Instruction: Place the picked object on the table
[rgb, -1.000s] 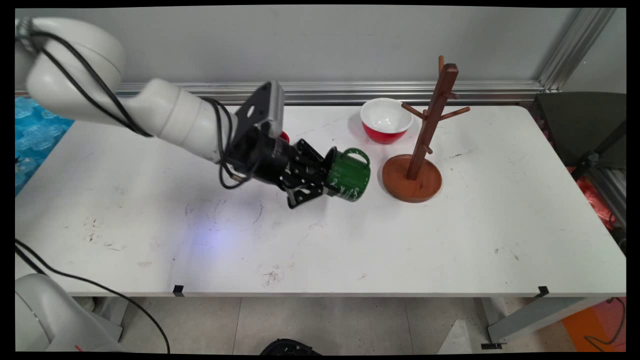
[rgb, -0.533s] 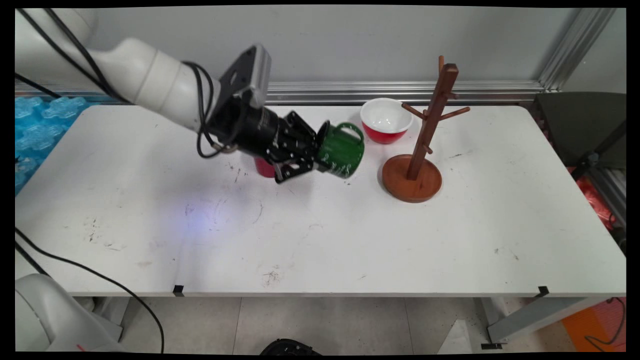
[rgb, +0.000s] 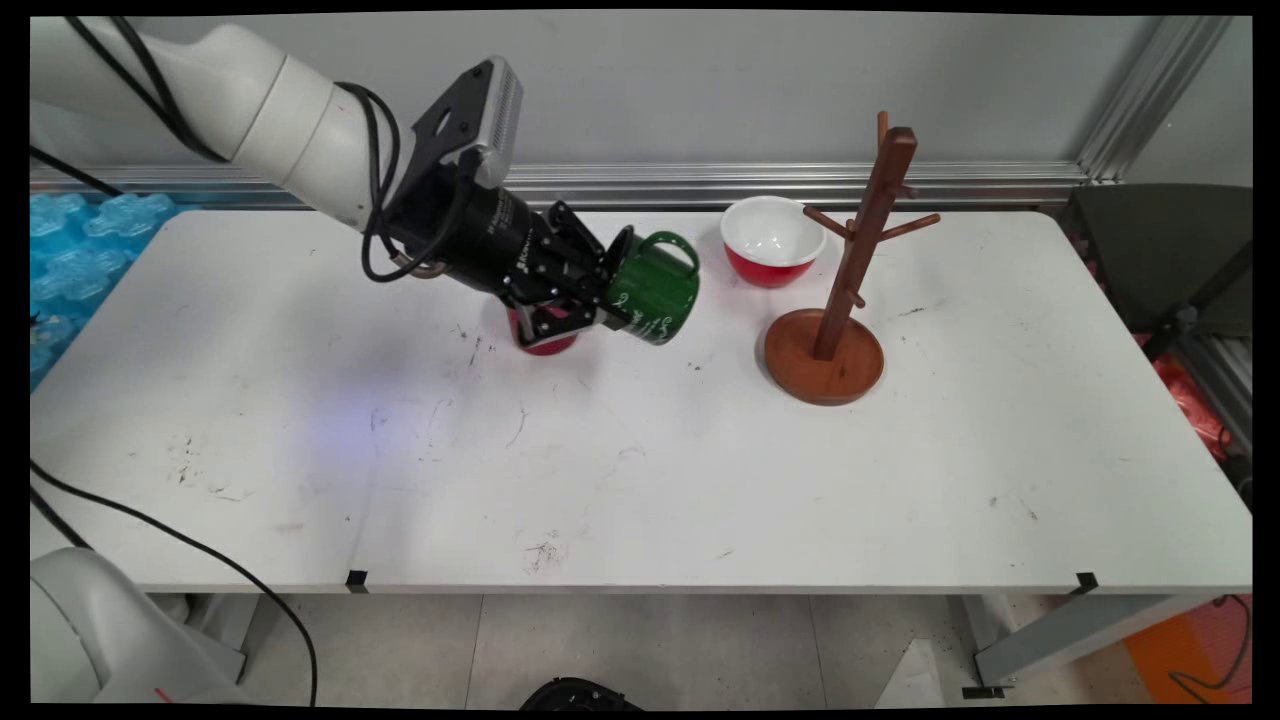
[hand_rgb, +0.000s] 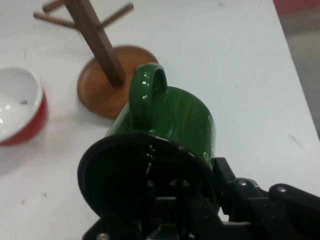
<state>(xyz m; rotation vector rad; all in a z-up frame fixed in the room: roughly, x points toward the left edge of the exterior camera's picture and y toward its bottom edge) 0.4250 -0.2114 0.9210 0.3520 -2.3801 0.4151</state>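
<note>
Green mug (rgb: 652, 288) hangs in the air over the table's (rgb: 700, 470) far middle, tipped on its side with its handle up and its mouth toward the gripper (rgb: 600, 300), whose fingers are clamped on the rim. From the upper left the white arm (rgb: 250, 100) slopes down toward the table, and a red cup (rgb: 543, 335) stands under the wrist. Near the far edge a red bowl (rgb: 772, 240) with a white inside holds nothing I can see, just beside the wooden mug tree (rgb: 840, 290).
</note>
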